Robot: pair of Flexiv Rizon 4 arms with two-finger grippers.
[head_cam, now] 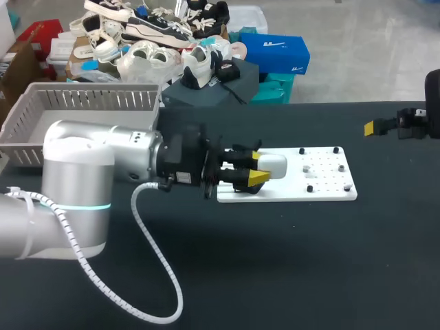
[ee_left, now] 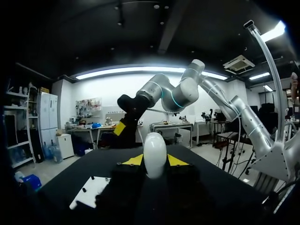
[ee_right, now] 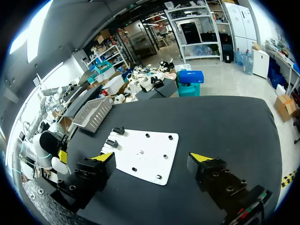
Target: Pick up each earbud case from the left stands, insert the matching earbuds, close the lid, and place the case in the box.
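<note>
The left claw (head_cam: 256,169) is pinching the white earbud case (head_cam: 273,165) from 2 sides over the left end of the white stand plate (head_cam: 323,180). The case reaches out past the yellow tips toward the robot's right, its long axis at right angles to the squeeze. The right claw (ee_right: 152,160) hangs spread and empty, well apart at the counter's (head_cam: 275,275) right edge, so it likely has to cross the plate to load earbuds, which I cannot make out, while the grey basket (head_cam: 82,100) sits nearer the left arm.
</note>
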